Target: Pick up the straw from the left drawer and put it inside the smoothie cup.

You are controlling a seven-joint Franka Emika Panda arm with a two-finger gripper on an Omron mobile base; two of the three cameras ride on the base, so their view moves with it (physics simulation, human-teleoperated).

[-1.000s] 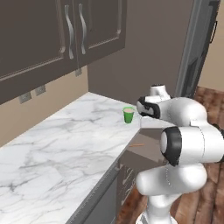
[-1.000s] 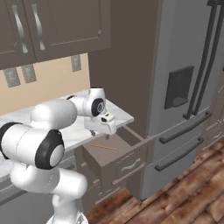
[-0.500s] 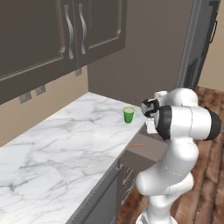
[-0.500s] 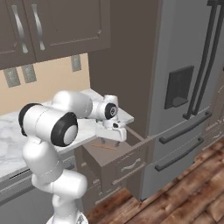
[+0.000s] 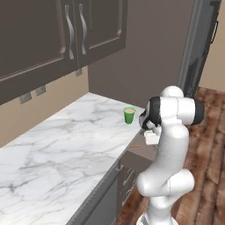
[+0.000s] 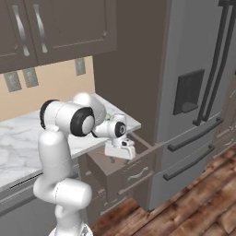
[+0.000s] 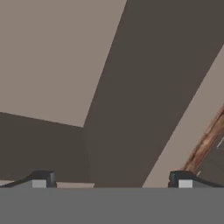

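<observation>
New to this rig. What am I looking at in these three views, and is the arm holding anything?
It is a rendered kitchen with a white robot arm on a driving base. Two cameras ride behind the arm, left and right; the third sits on the hand, looking along the fingers.

A small green smoothie cup stands on the white marble counter. Below the counter edge, the taupe-brown left drawer is pulled open, with a thin orange-tan straw lying inside.

The gripper hangs over the drawer, jaws open, holding nothing. The hand view shows its fingertips wide apart over the drawer floor.
</observation>
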